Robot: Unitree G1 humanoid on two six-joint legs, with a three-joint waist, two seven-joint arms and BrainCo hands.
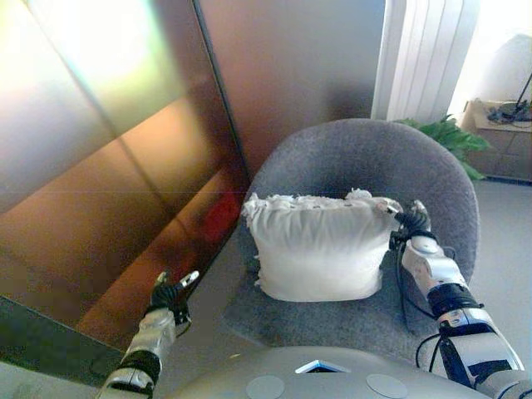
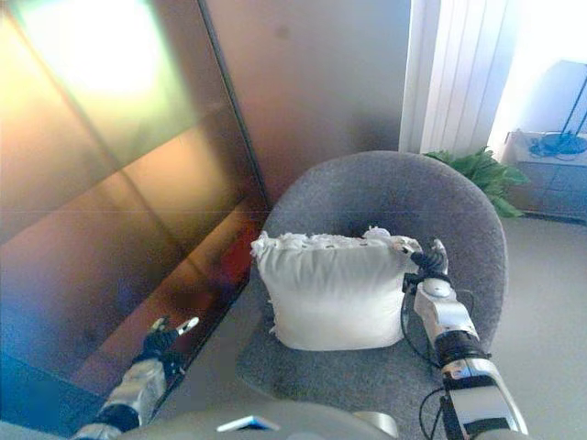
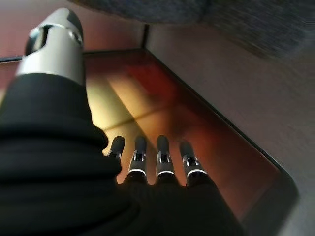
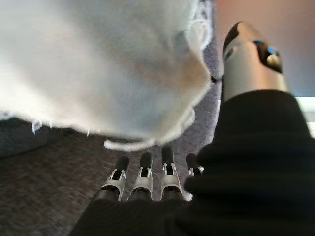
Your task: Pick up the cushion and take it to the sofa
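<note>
Cushion (image 1: pixel 317 248), white with a frayed fringe along its top edge, stands upright on the seat of a round grey armchair (image 1: pixel 366 162), leaning toward the backrest. The right hand (image 1: pixel 413 221) sits at the cushion's upper right corner, right beside the fringe; in the right wrist view its fingers (image 4: pixel 143 173) run straight under the cushion's edge with the thumb apart from them, and nothing is clasped. The left hand (image 1: pixel 169 294) hangs low to the left of the chair, well apart from the cushion, in front of a glossy brown wall panel (image 1: pixel 108 183); its fingers (image 3: pixel 161 160) are straight and hold nothing. A green plant (image 1: pixel 445 137) shows behind the chair, next to a white ribbed curtain (image 1: pixel 424 58).
</note>
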